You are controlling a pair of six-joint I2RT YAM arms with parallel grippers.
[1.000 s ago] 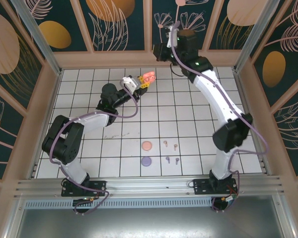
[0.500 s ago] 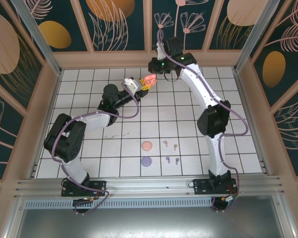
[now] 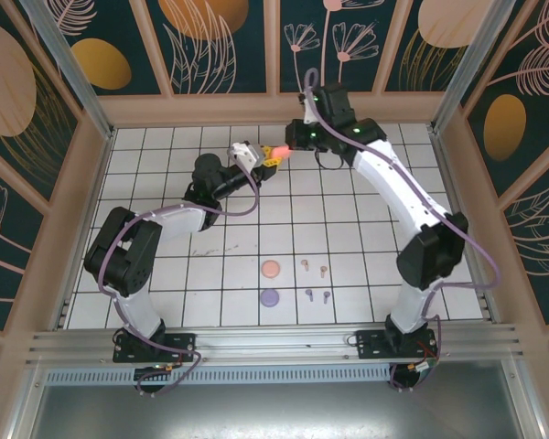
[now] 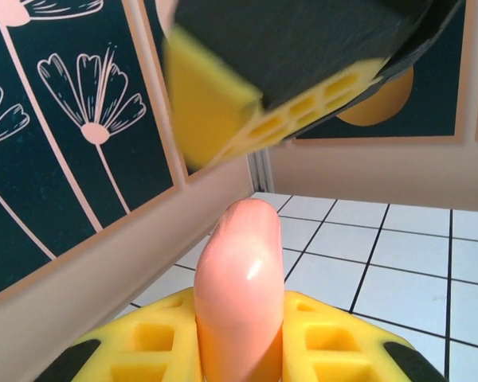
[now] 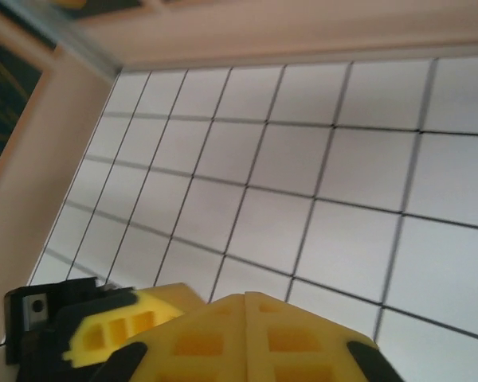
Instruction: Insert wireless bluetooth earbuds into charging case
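My left claw (image 3: 266,156) was raised over the far part of the white tiled counter (image 3: 366,229), with its yellow fingers (image 4: 143,350) clamped on a coral-pink, glossy, rounded charging case (image 4: 240,286). In the left wrist view the case stood upright between those fingers, its smooth domed end pointing up and away from the claw. Just above it hung a yellow, honeycombed finger on a black body, which belonged to my right claw (image 3: 293,144).

In the top view the two claws met tip to tip near the back wall, and the pink case sat between them. The right wrist view showed that claw's yellow pads (image 5: 199,334) drawn together along a thin seam. I could not tell whether anything tiny was pinched there. Part of the left claw's yellow and black finger showed at the lower left of that view.

The other pieces lay on the counter well apart from both claws, toward the near side. A peach round case (image 3: 271,269) lay flat, with a purple round case (image 3: 271,297) just nearer to me. To the right of the peach case lay two tan-peach stemmed earbuds (image 3: 305,264), side by side and apart. Two purple stemmed earbuds (image 3: 308,294) lay the same way beside the purple case.
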